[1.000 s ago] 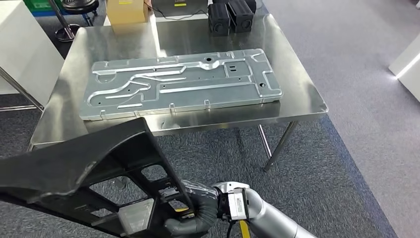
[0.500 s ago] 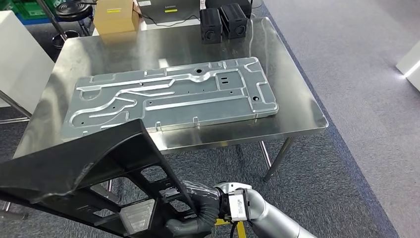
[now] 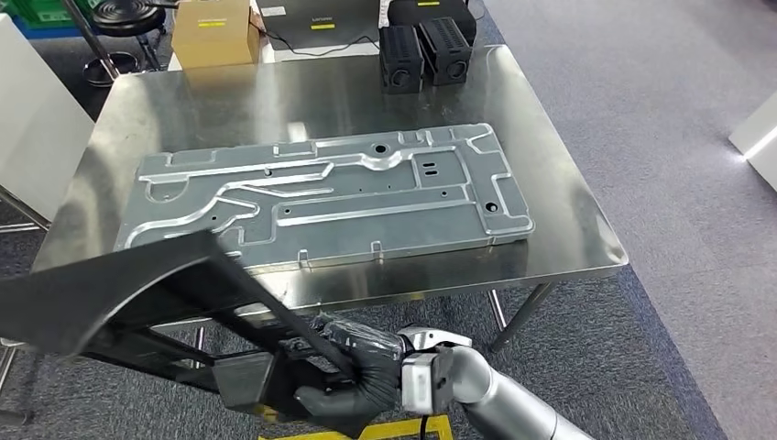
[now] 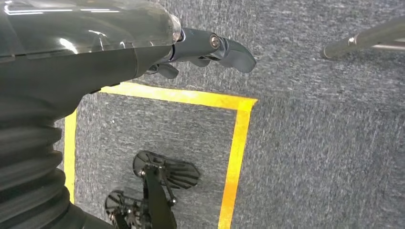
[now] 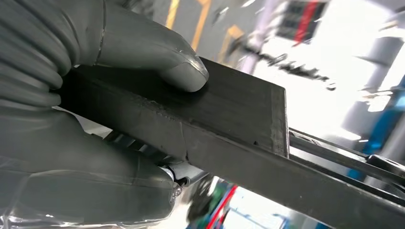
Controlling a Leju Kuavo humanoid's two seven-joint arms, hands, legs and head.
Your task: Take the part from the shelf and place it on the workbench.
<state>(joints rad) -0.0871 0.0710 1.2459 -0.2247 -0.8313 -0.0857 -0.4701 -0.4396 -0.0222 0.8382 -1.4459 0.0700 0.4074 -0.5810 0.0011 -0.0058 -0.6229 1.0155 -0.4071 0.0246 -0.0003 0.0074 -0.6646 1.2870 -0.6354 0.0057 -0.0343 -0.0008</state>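
A large black frame-shaped part (image 3: 119,293) hangs low in front of the workbench (image 3: 573,229), tilted so its broad face is nearly edge-on in the head view. My right hand (image 3: 353,376) grips its near right end. In the right wrist view the thumb (image 5: 148,57) presses on the part's flat black bar (image 5: 239,124). The part's far edge overlaps the bench's front left corner in the picture. My left hand (image 4: 143,43) hangs over the grey carpet with its fingers (image 4: 224,47) stretched out and nothing in them.
A big embossed metal plate (image 3: 330,197) covers most of the bench top. Two black boxes (image 3: 424,55) and a cardboard box (image 3: 213,32) stand at the back. A white cabinet (image 3: 27,137) is at the left. Yellow tape (image 4: 234,143) marks the floor.
The camera has moved and the bench now looks closer. My right hand has turned, and the black part has tipped from a broad face-on view to a flatter, lower pose.
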